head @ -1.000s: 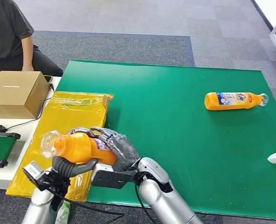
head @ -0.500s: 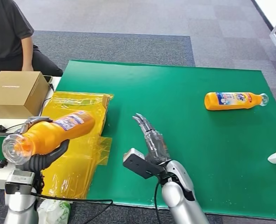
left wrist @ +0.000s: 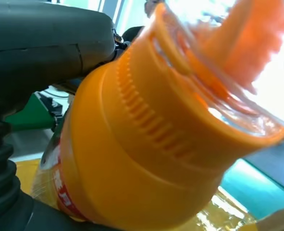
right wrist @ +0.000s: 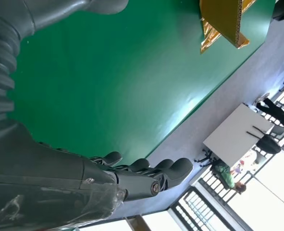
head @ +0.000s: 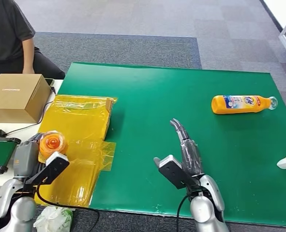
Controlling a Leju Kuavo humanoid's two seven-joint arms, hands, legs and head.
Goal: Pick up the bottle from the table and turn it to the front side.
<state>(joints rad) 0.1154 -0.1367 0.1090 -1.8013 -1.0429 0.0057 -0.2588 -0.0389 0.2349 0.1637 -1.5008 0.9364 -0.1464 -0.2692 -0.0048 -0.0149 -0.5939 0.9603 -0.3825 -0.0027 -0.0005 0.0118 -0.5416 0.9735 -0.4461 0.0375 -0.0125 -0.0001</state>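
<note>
Green table [head: 159, 106] on grey carpet | my left hand [head: 26, 157] grips orange bottle [head: 52, 143] over yellow bag [head: 79, 125], cap end toward head camera | right hand [head: 187, 150] holds nothing, fingers straight | step, I judge: turning | next: check label faces front.

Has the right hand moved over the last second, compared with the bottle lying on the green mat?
Yes. The right hand has let go of the held bottle and swung right across the green mat, toward the lying bottle.
</note>
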